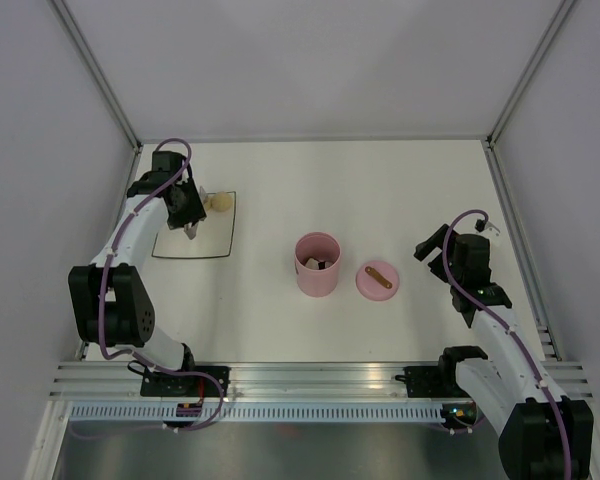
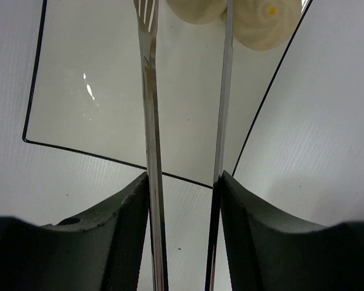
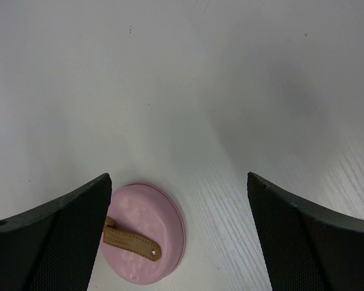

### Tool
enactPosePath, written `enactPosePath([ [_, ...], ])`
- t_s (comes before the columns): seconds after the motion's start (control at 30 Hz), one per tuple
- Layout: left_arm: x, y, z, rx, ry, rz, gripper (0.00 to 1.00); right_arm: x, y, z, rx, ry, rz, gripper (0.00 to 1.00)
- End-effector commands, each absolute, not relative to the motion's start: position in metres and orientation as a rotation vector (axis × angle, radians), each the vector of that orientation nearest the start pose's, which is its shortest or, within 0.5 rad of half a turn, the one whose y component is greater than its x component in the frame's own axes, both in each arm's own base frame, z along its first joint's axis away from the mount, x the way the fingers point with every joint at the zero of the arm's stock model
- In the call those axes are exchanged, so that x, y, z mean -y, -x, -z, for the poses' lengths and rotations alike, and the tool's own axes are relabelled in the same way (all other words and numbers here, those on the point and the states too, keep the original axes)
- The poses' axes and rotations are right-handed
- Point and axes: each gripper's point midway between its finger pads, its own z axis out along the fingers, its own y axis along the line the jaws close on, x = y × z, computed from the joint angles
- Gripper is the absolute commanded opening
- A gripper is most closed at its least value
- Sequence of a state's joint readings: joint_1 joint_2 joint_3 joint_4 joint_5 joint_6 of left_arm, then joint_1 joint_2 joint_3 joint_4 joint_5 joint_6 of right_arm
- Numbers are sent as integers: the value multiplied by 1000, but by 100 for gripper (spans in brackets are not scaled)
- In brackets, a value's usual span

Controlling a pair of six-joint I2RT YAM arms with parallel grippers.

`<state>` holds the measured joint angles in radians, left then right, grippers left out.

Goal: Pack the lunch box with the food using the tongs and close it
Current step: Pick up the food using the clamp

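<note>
Lid (image 1: 378, 281) of the lunch box (image 1: 315, 284) lies flat on the white table (image 1: 380, 190), brown strap handle (image 3: 130, 240) up. A faint pattern on its pink top is too blurred to read. It lies just to the right of the upright pink lunch box and does not touch it. The box is open, with a black-and-white sushi-like piece (image 1: 318, 264) inside.

A little farther back on the right, the right gripper (image 3: 177, 182) hovers over bare table with its jaws spread wide and nothing between them. In its wrist view the lid shows partly under the left finger.

Farthest back on the left, the left gripper (image 2: 185, 182) is partly closed around the tongs (image 2: 148, 121), one finger pressing each silver arm from the outside. The tongs reach out over a glossy black-edged tray (image 2: 91, 73) toward two beige balls (image 2: 255, 24). One ball lies between the tips and the other just outside the right arm. I cannot tell whether the tongs touch either ball.
</note>
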<state>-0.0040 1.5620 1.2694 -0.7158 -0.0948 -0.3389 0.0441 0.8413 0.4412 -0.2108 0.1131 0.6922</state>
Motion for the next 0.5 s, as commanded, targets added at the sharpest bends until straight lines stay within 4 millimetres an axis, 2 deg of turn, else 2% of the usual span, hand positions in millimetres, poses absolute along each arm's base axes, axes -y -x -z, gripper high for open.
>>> enactPosePath([
  [0.0, 2, -374, -140, -2503, 414, 38, 54, -18, -286, -111, -2027, -762, -299, 98],
  [0.13, 9, -380, -138, -2504, 411, 91, 50, -18, -286, -113, -2022, -763, -300, 98],
  [0.23, 11, -381, -139, -2499, 408, 104, 43, -17, -286, -115, -2016, -765, -295, 98],
  [0.3, 9, -380, -141, -2493, 403, 93, 38, -17, -286, -116, -2011, -764, -295, 98],
  [0.47, -2, -379, -155, -2451, 402, 21, 32, -18, -286, -116, -2013, -766, -301, 98],
])
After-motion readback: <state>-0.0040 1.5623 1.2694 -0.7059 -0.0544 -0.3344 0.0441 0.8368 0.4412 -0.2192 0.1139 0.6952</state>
